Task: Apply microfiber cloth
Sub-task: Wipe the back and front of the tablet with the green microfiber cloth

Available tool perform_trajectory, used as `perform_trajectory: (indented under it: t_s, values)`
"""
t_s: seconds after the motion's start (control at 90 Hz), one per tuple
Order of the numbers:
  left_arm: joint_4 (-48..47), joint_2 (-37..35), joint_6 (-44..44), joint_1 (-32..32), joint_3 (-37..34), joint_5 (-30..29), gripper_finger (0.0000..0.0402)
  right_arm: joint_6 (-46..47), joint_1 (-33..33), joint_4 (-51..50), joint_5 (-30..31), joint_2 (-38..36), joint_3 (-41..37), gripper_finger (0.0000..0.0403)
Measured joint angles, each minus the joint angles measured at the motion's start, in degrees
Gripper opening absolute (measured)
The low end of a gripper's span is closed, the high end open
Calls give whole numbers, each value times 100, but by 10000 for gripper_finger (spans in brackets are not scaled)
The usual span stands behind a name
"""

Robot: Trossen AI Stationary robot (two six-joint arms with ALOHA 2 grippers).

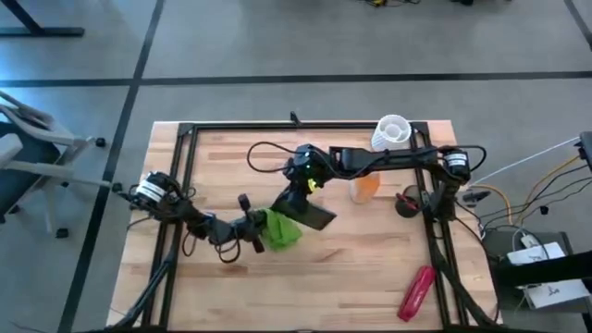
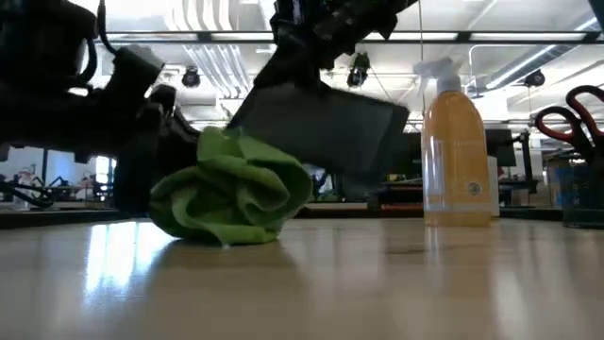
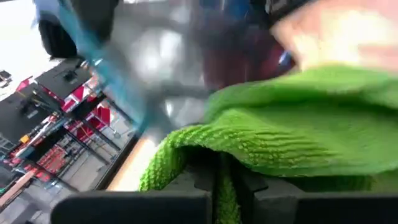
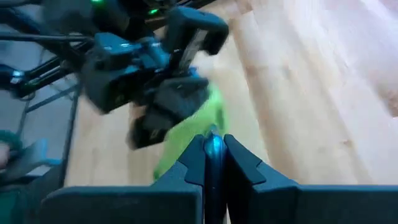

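The lime-green microfiber cloth [image 1: 280,229] [image 2: 231,192] lies bunched on the wooden table, near its middle. My left gripper [image 1: 255,228] comes from the table's left and is shut on it. Over the cloth a dark flat rectangular device [image 1: 313,215] [image 2: 326,121] hangs tilted, with my right gripper [image 1: 302,190] shut on it from above. The cloth's top lies against the device's lower part [image 2: 247,132]. In the left wrist view the device's glossy face [image 3: 168,68] stands just beyond the cloth [image 3: 298,124]. My left gripper pinches a fold of the cloth [image 3: 227,186] between its two fingers, coming level from the table's left. The bunched cloth bulges out beyond the fingers, and its underside [image 2: 222,236] rests on the table. My right gripper pinches the device's thin upper edge [image 4: 214,149] between its two fingers, which point down from above. The device hangs tilted below the fingers, clear of the table, its lower part by the cloth.
An orange spray bottle [image 1: 365,188] [image 2: 458,151] stands to the right of the device. A white cup [image 1: 391,131] sits at the far edge, a dark holder with red-handled scissors [image 1: 407,202] at the right, and a red object [image 1: 416,291] near the front right.
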Motion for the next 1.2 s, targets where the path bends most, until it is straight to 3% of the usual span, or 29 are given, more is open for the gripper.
perform_trajectory:
  t_s: [0.211,0.5,0.689,0.767,1.011,1.1,1.2]
  values:
    - [-244,-378,-505,-171,-285,-346,0,-110,-3,-254,131,-12,6,7]
    - [-295,-988,-2329,28,-966,226,0,-252,89,-246,131,-3,4,7]
    - [-737,-1066,-3422,518,-812,1825,0,-288,176,-224,107,1,1,7]
    - [-1016,-999,-3569,641,-535,2225,6,-306,166,-220,74,4,1,7]
    - [-1960,-742,-3443,665,461,3069,98,-626,158,-374,75,-148,341,7]
    - [-2086,-783,-3372,666,582,3518,143,-767,141,-578,78,-233,517,7]
    - [-2174,-1031,-3340,665,484,3618,190,-837,132,-815,125,-232,535,7]
